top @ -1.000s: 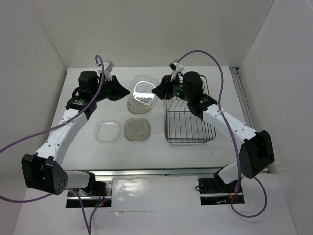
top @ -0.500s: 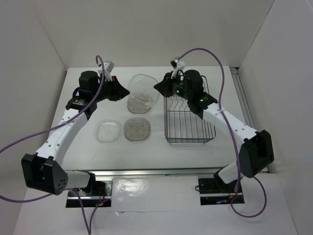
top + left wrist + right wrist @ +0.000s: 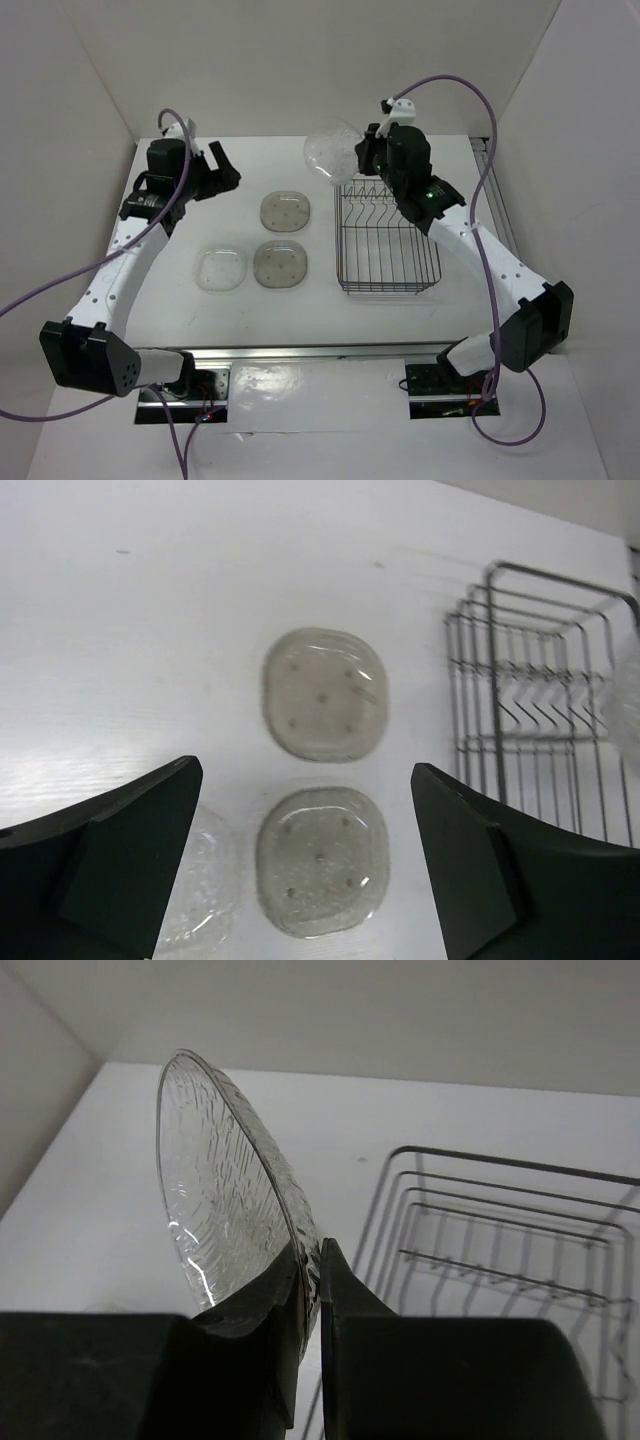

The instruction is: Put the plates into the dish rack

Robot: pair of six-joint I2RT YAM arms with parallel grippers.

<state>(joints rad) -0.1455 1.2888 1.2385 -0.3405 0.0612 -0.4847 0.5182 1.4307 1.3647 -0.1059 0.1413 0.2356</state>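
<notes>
Right gripper pinches a clear plate by its rim, upright above the far left corner of the dish rack. Left gripper spread wide, empty, near the far left corner of the table. Three more plates lie flat mid-table.

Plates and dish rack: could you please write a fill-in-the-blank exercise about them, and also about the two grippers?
The plates lying flat on the table number ____. Of the plates, the dish rack contains ____. The right gripper is shut on the rim of a clear plate, while the left gripper is ____.
Missing words: three; none; open.
</notes>
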